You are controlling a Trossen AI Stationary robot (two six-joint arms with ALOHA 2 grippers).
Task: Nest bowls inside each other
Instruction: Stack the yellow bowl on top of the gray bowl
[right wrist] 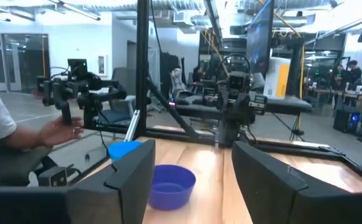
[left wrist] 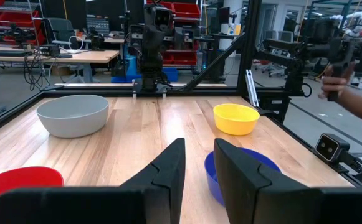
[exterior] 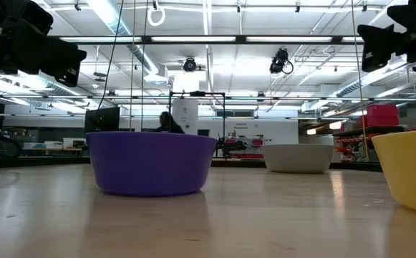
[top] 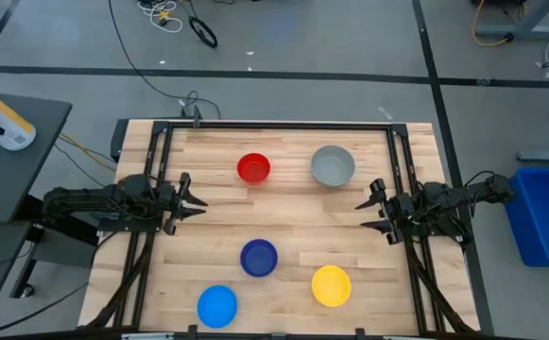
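Observation:
Five bowls stand apart on their bases on the wooden table (top: 283, 222): red (top: 253, 168) and grey (top: 333, 165) toward the far edge, dark blue (top: 259, 258) in the middle near side, light blue (top: 217, 305) and yellow (top: 331, 285) at the near edge. My left gripper (top: 198, 196) hovers level at the table's left side, open by a narrow gap (left wrist: 199, 146), holding nothing. My right gripper (top: 364, 215) hovers at the right side, open wide (right wrist: 193, 149), also holding nothing. The low view shows the dark blue (exterior: 150, 161), grey (exterior: 298, 158) and yellow (exterior: 408, 168) bowls.
Black frame rails (top: 283, 125) run along the table's far and side edges. A blue bin (top: 543, 212) stands right of the table, and a white bottle (top: 0, 118) stands on a dark side table at the left. A person's hand (right wrist: 62, 130) shows beyond the table's near edge.

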